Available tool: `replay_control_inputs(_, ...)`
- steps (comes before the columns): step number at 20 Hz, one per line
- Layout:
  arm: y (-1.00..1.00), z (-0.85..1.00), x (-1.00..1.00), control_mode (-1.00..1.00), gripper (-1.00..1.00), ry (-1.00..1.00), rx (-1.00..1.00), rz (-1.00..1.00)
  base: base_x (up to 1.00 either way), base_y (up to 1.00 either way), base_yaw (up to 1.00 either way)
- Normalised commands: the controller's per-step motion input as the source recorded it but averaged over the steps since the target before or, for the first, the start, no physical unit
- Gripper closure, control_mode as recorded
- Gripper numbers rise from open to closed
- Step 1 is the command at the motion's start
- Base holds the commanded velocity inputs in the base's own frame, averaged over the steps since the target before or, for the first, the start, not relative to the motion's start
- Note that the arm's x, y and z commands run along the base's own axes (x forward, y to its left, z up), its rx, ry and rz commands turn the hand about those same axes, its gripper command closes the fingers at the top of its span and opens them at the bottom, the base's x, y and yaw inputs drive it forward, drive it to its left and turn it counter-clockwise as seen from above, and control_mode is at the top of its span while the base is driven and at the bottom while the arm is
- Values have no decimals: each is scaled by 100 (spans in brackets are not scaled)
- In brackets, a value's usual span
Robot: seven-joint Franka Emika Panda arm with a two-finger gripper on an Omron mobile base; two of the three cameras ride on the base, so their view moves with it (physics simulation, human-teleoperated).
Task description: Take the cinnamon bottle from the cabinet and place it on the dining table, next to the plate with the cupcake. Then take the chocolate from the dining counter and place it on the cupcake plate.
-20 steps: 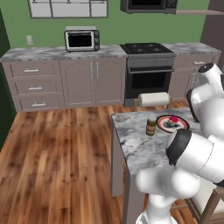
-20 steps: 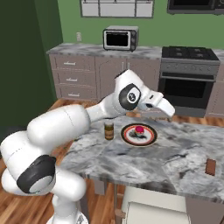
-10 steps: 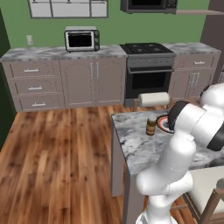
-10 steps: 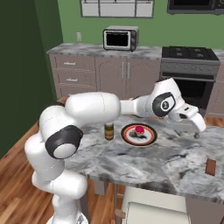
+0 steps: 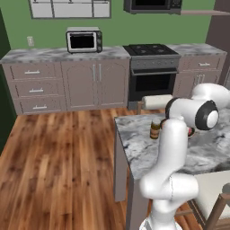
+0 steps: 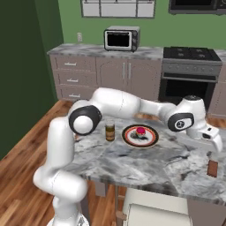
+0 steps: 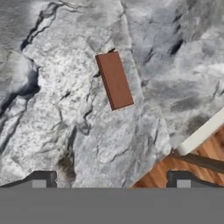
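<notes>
Spread wide and empty, the gripper (image 6: 215,149) hung at the right of the right base view, just above the chocolate (image 7: 114,80) on the table (image 6: 132,161), likely lining up a grasp. Left of centre, the bottle (image 6: 110,131) stood just beside the plate (image 6: 140,136), apparently already delivered.

The rendering is evenly and softly lit, with no single obvious light source and no glare. The dining table (image 6: 132,165) shows muted marble veining; in the hand view the chocolate (image 7: 114,80) casts only a thin dark edge of shadow. Both base views look slightly soft and low in detail, without noticeable edge distortion.
</notes>
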Motion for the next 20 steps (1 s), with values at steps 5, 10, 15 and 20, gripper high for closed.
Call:
replay_control_inputs(5, -19, -57, 18, -100, -100, 0, 8, 18, 0, 0, 0)
replay_control_inputs(10, -11, -58, 11, -100, -100, 0, 2, 16, 0, 0, 0)
replay_control_inputs(15, -3, -56, 12, -100, -100, 0, 0, 16, 0, 0, 0)
replay_control_inputs(20, -23, -34, 5, -100, -100, 0, 1, 11, 0, 0, 0)
